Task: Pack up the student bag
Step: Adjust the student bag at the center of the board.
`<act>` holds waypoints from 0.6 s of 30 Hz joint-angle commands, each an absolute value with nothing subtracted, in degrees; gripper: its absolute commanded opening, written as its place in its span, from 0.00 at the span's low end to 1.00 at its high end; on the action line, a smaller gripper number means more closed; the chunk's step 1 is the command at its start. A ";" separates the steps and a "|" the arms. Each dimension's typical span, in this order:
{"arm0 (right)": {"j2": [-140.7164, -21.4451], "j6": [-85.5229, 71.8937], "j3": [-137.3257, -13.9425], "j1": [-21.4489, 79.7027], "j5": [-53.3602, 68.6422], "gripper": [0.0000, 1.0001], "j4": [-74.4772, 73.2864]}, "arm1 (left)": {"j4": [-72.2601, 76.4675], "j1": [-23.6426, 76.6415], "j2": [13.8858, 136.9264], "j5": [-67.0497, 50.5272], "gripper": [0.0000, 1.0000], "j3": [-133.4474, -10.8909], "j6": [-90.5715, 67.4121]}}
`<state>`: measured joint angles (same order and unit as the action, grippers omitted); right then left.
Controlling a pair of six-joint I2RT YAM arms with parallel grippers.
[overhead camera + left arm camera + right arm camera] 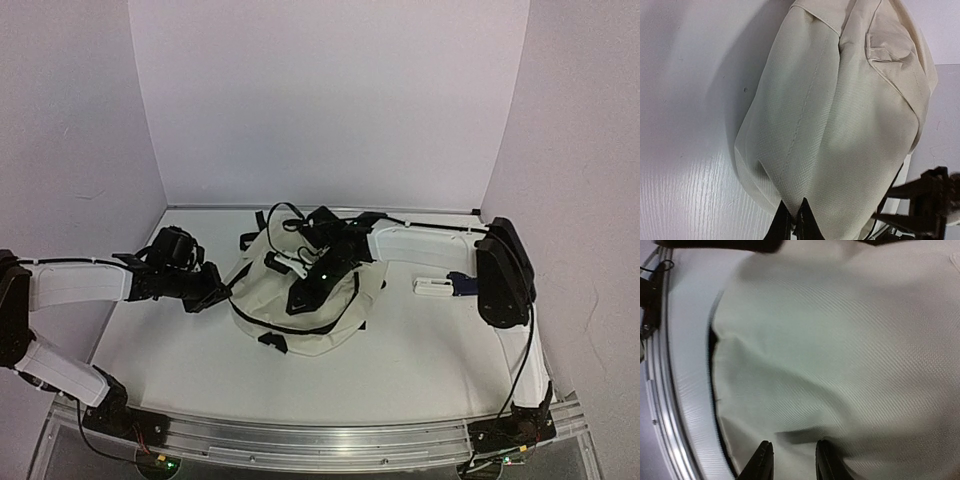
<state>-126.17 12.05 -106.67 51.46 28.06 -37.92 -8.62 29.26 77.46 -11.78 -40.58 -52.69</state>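
Here the left claw (214, 293) is pressed together on the student bag (310, 335). In the left wrist view its black fingertips (807, 225) meet on a gathered point of cream fabric. The bag bulges up directly ahead of them, with creases running away from the tips. The white table (690, 190) lies to that claw's left.

The right claw (299, 302) comes down onto the top of the bag from the far side. Its two fingers (762, 462) stand apart with a gap between them. Cream cloth spreads beneath and ahead of them, and a shallow fold sits just beyond the gap. They do not grip any cloth. A black zipper line (715, 390) curves off to the left of those fingers.
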 commanded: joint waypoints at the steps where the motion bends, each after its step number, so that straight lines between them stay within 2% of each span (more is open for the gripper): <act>1: -130.04 12.68 -109.14 51.03 14.19 0.26 -34.04 | -15.67 29.10 73.23 -10.08 0.00 -44.05 -52.48; 6: -131.86 12.75 -108.67 51.31 7.28 0.26 -32.36 | -18.91 29.10 71.69 -8.87 0.00 -45.20 -51.80; 10: -131.26 13.82 -105.79 52.03 3.77 0.30 -31.58 | -19.76 29.04 71.73 -8.61 0.00 -46.00 -51.33; 14: -128.19 16.68 -101.42 54.64 2.16 0.40 -31.43 | -21.15 28.23 72.08 -8.46 0.00 -47.30 -50.50; 18: -123.56 19.00 -96.30 56.48 9.73 0.62 -31.74 | -21.76 25.83 72.36 -9.79 0.00 -48.41 -48.71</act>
<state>-129.10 16.03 -100.93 55.38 8.02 -29.70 -19.72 28.72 73.89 -10.80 -44.37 -51.73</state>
